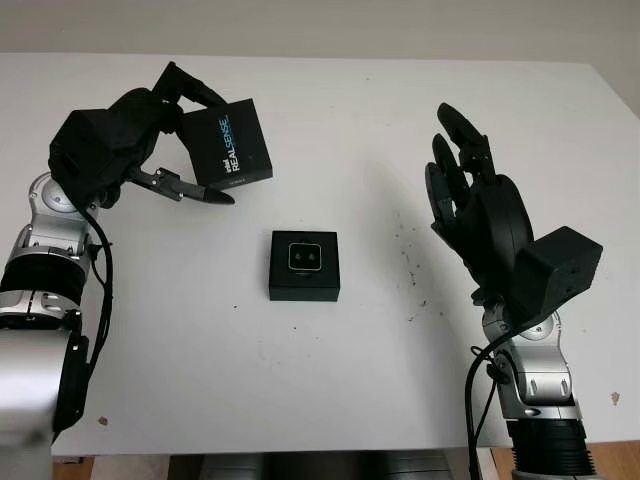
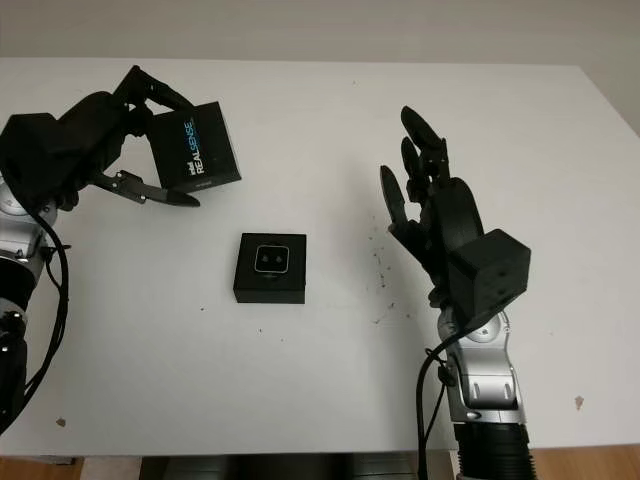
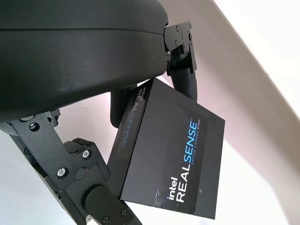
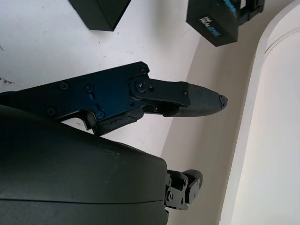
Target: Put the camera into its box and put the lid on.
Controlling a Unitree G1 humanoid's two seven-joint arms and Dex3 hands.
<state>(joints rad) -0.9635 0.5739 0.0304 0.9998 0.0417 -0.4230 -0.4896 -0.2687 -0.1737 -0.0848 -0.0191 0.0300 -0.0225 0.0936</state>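
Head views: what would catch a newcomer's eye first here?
The left hand holds the black RealSense lid in the air over the far left of the white table. At the table's middle sits the open box with the camera inside. The right hand is open, raised at the right.

The setting reads as a robotics lab or test room — a plain white table (image 1: 330, 400) with a scuffed, speckled top, set against a bare pale wall (image 1: 300, 25) along its far edge. The black box (image 1: 304, 266) near the table's middle and the lid (image 1: 232, 143) printed "Intel RealSense" — depth-camera packaging — suit such a place.
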